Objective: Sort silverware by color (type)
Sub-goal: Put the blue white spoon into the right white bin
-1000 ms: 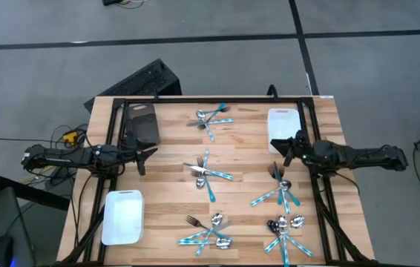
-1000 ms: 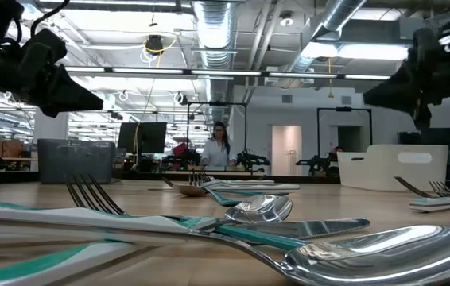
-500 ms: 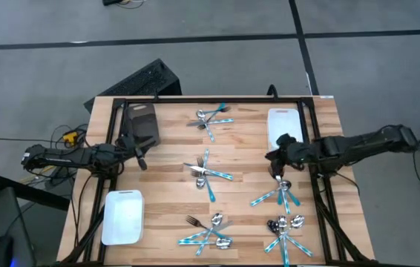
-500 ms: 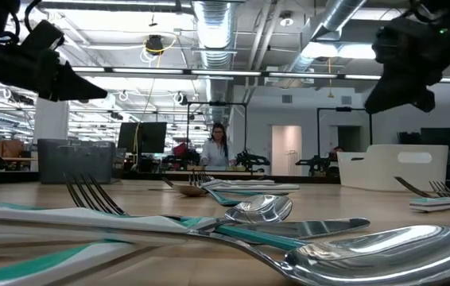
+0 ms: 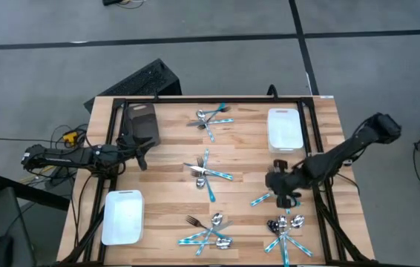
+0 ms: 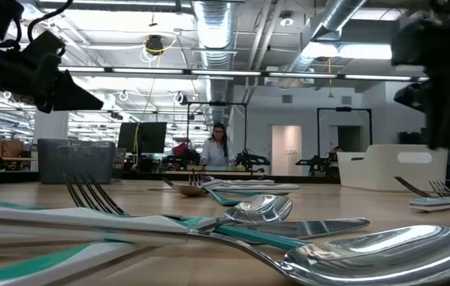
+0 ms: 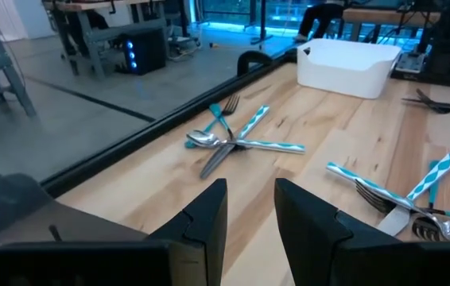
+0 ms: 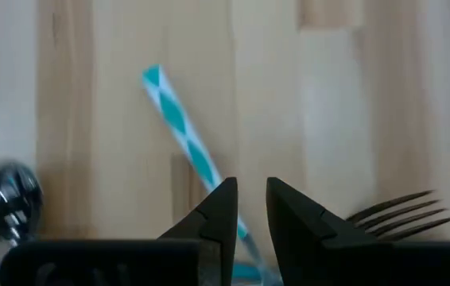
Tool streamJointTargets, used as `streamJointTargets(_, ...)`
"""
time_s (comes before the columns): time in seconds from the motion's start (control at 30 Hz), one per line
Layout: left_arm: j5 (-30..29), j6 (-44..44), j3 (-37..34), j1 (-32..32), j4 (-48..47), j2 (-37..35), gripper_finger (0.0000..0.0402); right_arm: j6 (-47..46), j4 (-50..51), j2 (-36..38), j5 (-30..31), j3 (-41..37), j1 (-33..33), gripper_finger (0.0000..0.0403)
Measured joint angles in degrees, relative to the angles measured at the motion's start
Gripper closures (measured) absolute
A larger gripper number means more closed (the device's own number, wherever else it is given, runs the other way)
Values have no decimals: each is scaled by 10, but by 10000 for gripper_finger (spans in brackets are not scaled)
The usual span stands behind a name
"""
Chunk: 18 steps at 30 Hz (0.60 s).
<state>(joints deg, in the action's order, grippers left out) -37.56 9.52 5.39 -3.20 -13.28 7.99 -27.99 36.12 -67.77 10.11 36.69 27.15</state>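
Teal-handled utensil (image 8: 184, 131) lies diagonal beneath right gripper (image 8: 248, 208).

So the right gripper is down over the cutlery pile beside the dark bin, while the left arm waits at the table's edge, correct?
Not quite. In the high view the right gripper is over the pile below the white bin; the dark bin is across the table. The left gripper does wait at the edge.

Robotics lab: exposed ceiling ducts (image 6: 217, 20), monitors (image 6: 141, 137), workbenches, person (image 6: 219, 147) behind wooden table (image 5: 173, 167).
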Motion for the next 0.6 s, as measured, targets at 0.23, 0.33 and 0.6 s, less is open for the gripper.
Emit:
streamJointTargets(0.23,0,0,0,0,3,0,306,-4,-4,-67,-14,0,23,308)
streamJointTargets(0.33,9,2,0,0,4,0,306,-4,-6,-92,-29,0,28,305)
streamJointTargets(0.6,24,9,0,0,3,0,306,0,-7,-128,-23,2,28,237)
